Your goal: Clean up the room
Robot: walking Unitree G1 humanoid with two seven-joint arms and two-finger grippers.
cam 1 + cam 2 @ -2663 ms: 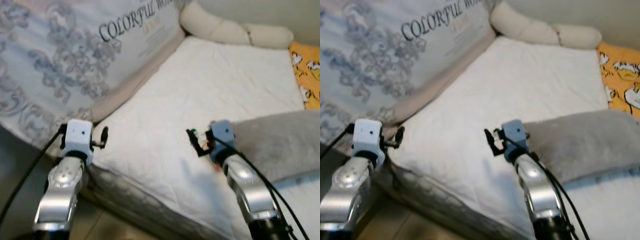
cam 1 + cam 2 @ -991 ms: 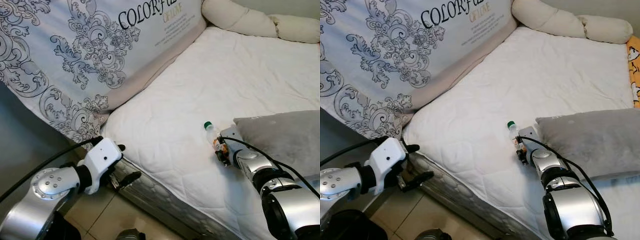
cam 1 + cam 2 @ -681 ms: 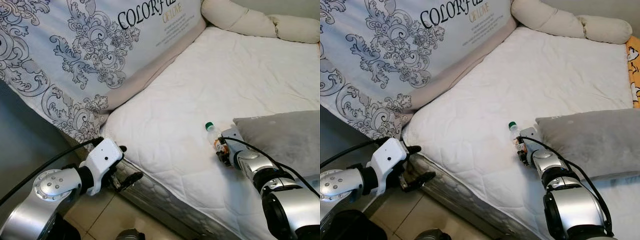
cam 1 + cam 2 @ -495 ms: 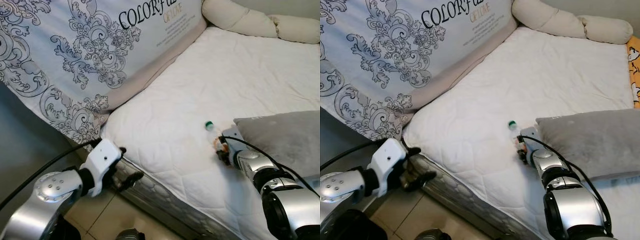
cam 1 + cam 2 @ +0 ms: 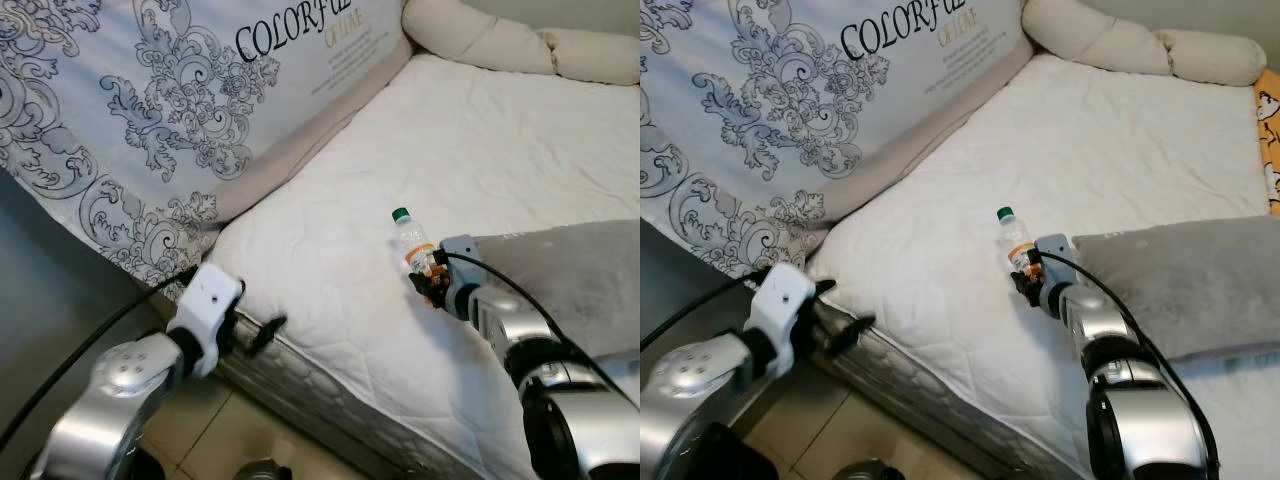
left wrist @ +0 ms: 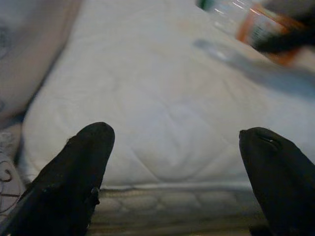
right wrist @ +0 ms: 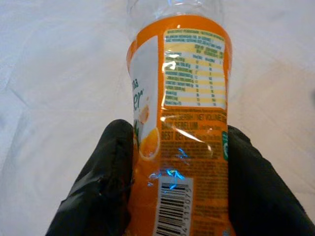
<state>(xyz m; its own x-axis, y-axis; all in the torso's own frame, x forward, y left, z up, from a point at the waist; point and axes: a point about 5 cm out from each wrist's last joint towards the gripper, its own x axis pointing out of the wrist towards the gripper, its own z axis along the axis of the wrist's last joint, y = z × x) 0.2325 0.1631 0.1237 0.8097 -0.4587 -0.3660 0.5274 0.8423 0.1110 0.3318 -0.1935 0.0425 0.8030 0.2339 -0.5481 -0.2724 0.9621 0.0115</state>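
Your right gripper (image 5: 428,283) is clamped on the bottle (image 5: 410,243), lifted above the white mattress (image 5: 430,150) beside the grey pillow (image 5: 580,275). Left gripper (image 6: 179,167) is spread wide, holding nothing, at the mattress edge.

Two arms of rounded, polished silver metal segments reflect the room. The left silver arm (image 5: 115,395) ends in a boxy white wrist housing (image 5: 205,305) marked with a small dark dot, and a black cable (image 5: 85,345) runs back from that housing. The right silver arm (image 5: 540,390) carries a smaller pale grey wrist block (image 5: 458,250) with thin black cables looping from it. The fingers (image 6: 74,172) are matte black, rounded, possibly rubbery.
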